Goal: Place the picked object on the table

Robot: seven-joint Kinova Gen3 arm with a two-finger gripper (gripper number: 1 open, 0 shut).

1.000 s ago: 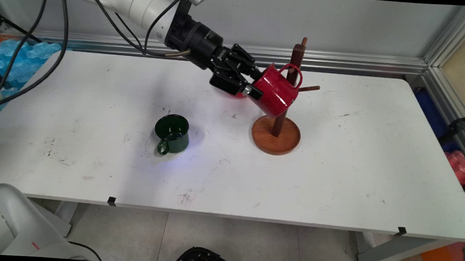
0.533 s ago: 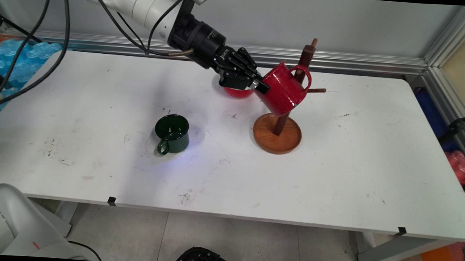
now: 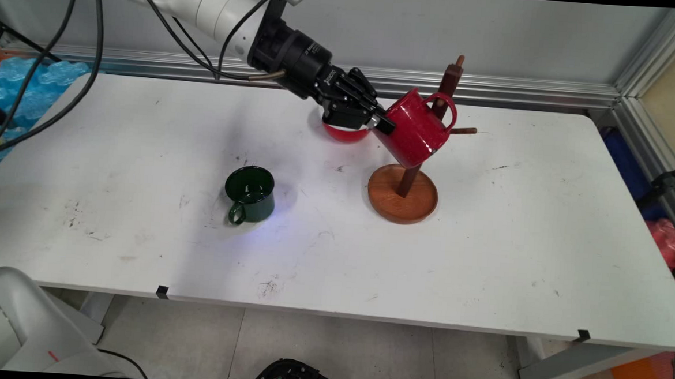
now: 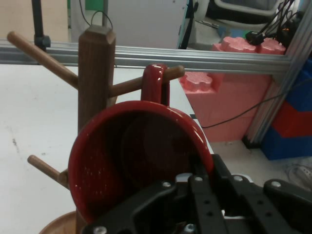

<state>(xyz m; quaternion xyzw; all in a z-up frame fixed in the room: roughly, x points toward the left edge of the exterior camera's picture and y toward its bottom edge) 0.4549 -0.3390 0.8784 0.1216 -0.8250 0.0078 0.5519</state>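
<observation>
Gripper clamped on the rim of a red mug, one finger inside the mouth and one outside the wall, as seen from the hand camera. Held tilted in the air, mouth turned toward the arm, above the round base of a wooden mug stand right of the table's middle. Handle hooked over one of the stand's pegs, or at least right at it; hard to say whether the peg carries any weight. Post leaning away to the right, not upright, apparently pushed by the mug. Looks like speckled enamel: stiff, fairly light, smooth and likely slippery, prone to chipping if knocked against the post. Rim grip thin and offset, so likely to swivel between the fingers; handle the other natural hold. Small red bowl-like thing on the table behind the gripper, mostly hidden. Dark green mug upright and well apart, nearer and to the left, handle toward the near edge.
</observation>
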